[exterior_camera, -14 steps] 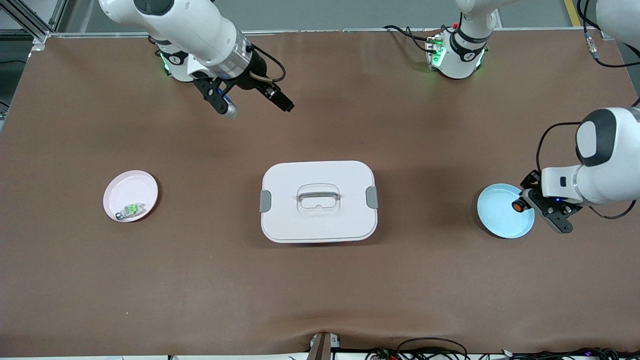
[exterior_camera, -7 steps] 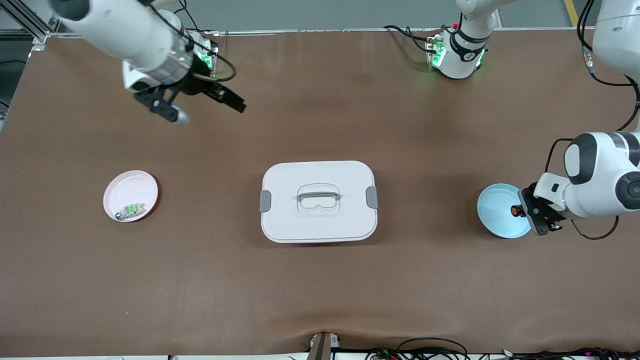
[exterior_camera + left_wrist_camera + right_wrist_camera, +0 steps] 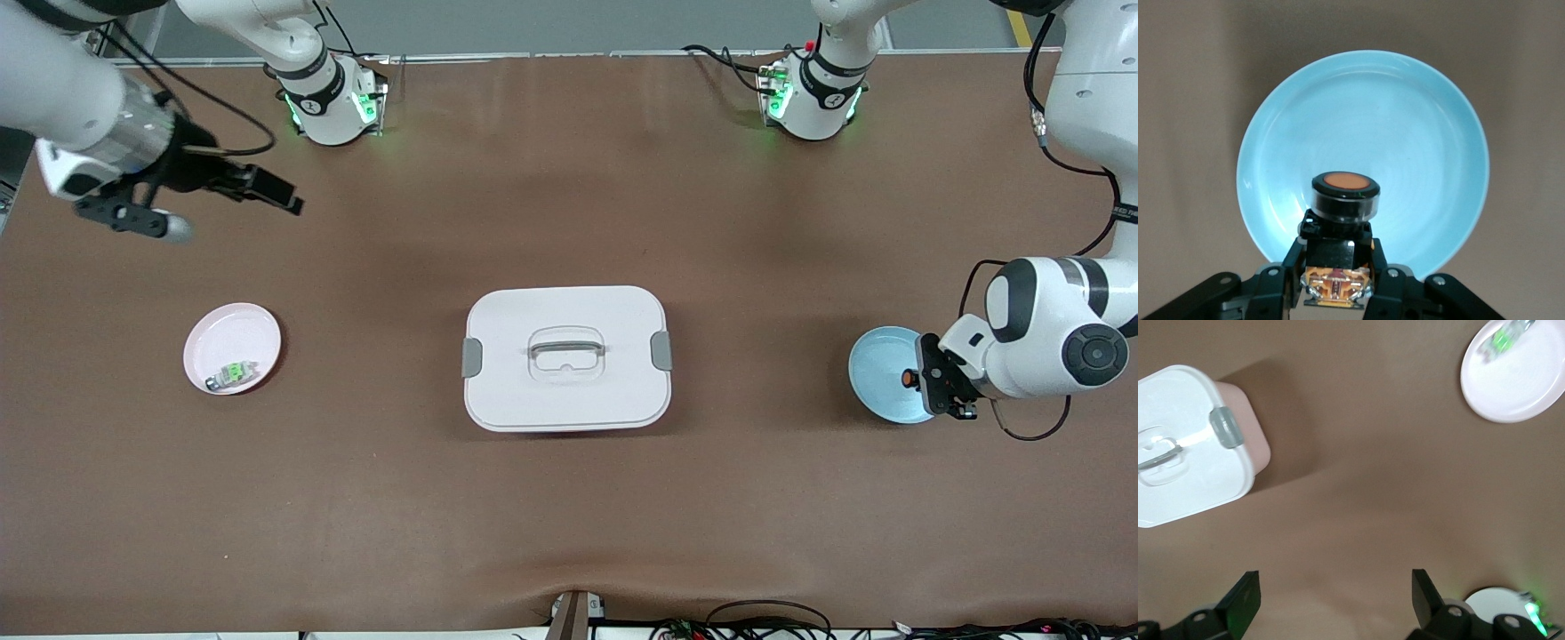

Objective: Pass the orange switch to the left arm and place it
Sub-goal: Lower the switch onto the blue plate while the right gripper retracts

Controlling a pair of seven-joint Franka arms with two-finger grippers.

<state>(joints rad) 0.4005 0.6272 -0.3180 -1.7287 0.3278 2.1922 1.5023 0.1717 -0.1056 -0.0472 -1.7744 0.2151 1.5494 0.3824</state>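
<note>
The orange switch (image 3: 909,378) is held in my left gripper (image 3: 929,384), which is shut on its black body just above the blue plate (image 3: 882,373). In the left wrist view the switch (image 3: 1345,193) shows its round orange face over the plate (image 3: 1405,113), clamped between the fingers of the left gripper (image 3: 1338,270). The white box (image 3: 566,311) stands mid-table between the two plates. My right gripper (image 3: 222,209) hangs open and empty over bare table near the right arm's end, well apart from the box (image 3: 1185,433); its fingers (image 3: 1245,597) stand wide.
A pink plate (image 3: 227,333) holding a green-topped switch (image 3: 233,373) lies toward the right arm's end, also seen from the right wrist as the plate (image 3: 1521,390). The arm bases (image 3: 329,98) (image 3: 809,98) stand along the table's back edge. Brown mat (image 3: 569,516) covers the table.
The right arm has swung away from above the table's middle toward its own end, still open. The left gripper has turned and shifted slightly over the blue plate, still holding the switch.
</note>
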